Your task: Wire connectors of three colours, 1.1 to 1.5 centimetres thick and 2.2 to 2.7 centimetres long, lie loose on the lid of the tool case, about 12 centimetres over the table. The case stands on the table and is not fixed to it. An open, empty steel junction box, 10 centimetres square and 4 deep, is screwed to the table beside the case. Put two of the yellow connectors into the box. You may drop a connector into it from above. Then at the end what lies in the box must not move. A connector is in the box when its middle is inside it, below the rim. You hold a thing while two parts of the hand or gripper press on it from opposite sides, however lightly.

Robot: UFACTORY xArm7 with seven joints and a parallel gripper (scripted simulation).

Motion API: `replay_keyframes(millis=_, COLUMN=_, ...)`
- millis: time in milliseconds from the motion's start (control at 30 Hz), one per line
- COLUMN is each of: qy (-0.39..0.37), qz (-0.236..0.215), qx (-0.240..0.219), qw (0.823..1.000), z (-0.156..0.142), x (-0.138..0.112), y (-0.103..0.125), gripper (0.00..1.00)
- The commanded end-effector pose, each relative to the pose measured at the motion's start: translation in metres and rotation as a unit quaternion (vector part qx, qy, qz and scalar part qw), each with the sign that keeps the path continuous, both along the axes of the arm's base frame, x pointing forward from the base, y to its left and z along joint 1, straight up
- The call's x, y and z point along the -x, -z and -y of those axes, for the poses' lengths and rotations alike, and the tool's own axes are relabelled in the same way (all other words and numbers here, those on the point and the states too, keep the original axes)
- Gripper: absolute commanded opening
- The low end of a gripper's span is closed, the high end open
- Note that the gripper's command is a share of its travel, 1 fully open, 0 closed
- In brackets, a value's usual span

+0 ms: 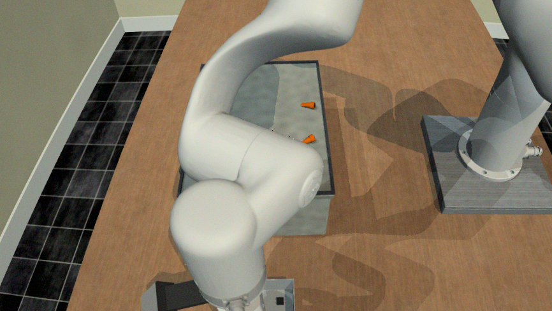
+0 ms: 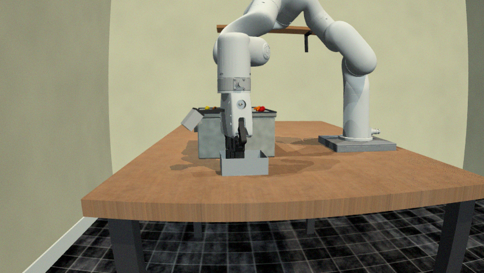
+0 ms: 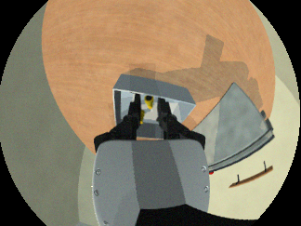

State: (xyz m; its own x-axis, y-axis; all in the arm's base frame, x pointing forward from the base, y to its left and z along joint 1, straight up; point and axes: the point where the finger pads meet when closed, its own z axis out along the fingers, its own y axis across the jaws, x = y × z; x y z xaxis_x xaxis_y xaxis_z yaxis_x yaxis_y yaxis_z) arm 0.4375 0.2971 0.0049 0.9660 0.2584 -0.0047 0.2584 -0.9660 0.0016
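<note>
Looks like a robotics lab here: a robot arm's pedestal on a wooden table, right of frame, plain walls behind.

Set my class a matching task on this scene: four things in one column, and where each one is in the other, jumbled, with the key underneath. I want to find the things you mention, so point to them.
Things
1. Gripper (image 2: 235, 155) (image 3: 149, 100)
2. Junction box (image 1: 290, 285) (image 2: 244, 166) (image 3: 153, 86)
3. Red connector (image 2: 262, 108) (image 3: 211, 172)
4. Grey base plate (image 1: 482, 201) (image 2: 365, 147)

Places
A. On the lid of the tool case (image 1: 301, 216) (image 2: 262, 139) (image 3: 234, 120)
B. Under the arm's white foot (image 1: 496, 174) (image 2: 355, 138)
C. With its fingertips reaching down inside the steel walls
D. Beside the case, directly below the gripper

Right pairs: 1-C, 2-D, 3-A, 4-B
</note>
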Motion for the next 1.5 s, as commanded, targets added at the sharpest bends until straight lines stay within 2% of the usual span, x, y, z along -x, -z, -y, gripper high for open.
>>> replay_keyframes(millis=0, qy=0.0, qz=0.002, qx=-0.001, qw=1.0, z=-0.001, x=-0.001, y=-0.002, gripper=0.29)
replay_keyframes(millis=867, qy=0.0, qz=0.002, qx=-0.001, qw=1.0, z=-0.001, x=-0.001, y=-0.005, gripper=0.29)
replay_keyframes(millis=967, qy=0.0, qz=0.002, qx=-0.001, qw=1.0, z=-0.001, x=-0.001, y=-0.023, gripper=0.29)
replay_keyframes(millis=1100, qy=0.0, qz=0.002, qx=-0.001, qw=1.0, z=-0.001, x=-0.001, y=-0.075, gripper=0.29)
replay_keyframes(millis=1300, qy=0.0, qz=0.002, qx=-0.001, qw=1.0, z=-0.001, x=-0.001, y=-0.135, gripper=0.29)
replay_keyframes(millis=1367, qy=0.0, qz=0.002, qx=-0.001, qw=1.0, z=-0.001, x=-0.001, y=-0.135, gripper=0.29)
replay_keyframes(millis=1467, qy=0.0, qz=0.002, qx=-0.001, qw=1.0, z=-0.001, x=-0.001, y=-0.167, gripper=0.29)
